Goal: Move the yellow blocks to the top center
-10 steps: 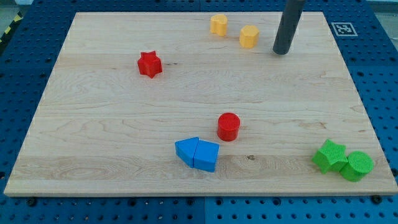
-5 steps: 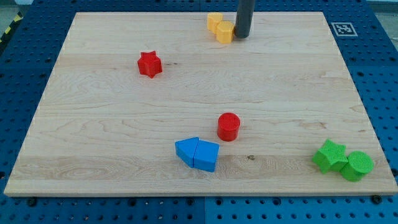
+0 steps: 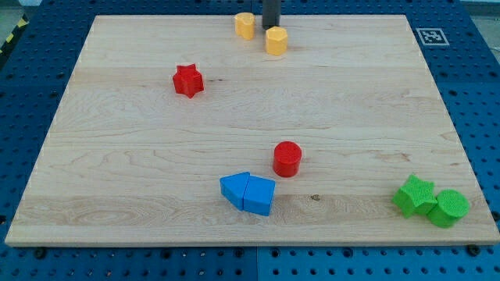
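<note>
Yellow blocks point(image 3: 245, 25) point(image 3: 276, 40) sit apart at the worktop's point(image 3: 117, 140) top centre; my tip point(image 3: 270, 26), a bare rod holding nothing, stands between them.

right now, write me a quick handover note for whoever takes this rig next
My tip sits at the view's top centre, between the two yellow blocks, just above the right one.
The left yellow block and the right yellow block are apart, both near the top edge of the board.
Done: both yellows look roughly at top centre.
Left: probably only a small nudge to bring them together, if needed.
</note>
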Robot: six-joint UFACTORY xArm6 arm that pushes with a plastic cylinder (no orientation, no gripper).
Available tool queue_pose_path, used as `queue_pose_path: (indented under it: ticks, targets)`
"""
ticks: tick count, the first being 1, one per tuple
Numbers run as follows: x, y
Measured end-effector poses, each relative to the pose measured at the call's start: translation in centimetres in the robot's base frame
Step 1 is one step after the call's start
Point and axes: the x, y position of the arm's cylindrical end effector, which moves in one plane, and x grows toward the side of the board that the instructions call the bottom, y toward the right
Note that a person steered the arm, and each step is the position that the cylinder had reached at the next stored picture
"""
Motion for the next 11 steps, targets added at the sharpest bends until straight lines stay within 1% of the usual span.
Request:
queue_pose_path:
  ticks: [1, 2, 3, 5, 6, 8, 10, 11]
  targets:
    - [2.4, 3.4]
    - [6.0, 2.5]
    - [7.6, 1.9]
    - [7.7, -2.6]
    - [7.4, -3.4]
    - [6.8, -3.4]
    - [4.2, -3.4]
    - [4.5, -3.4]
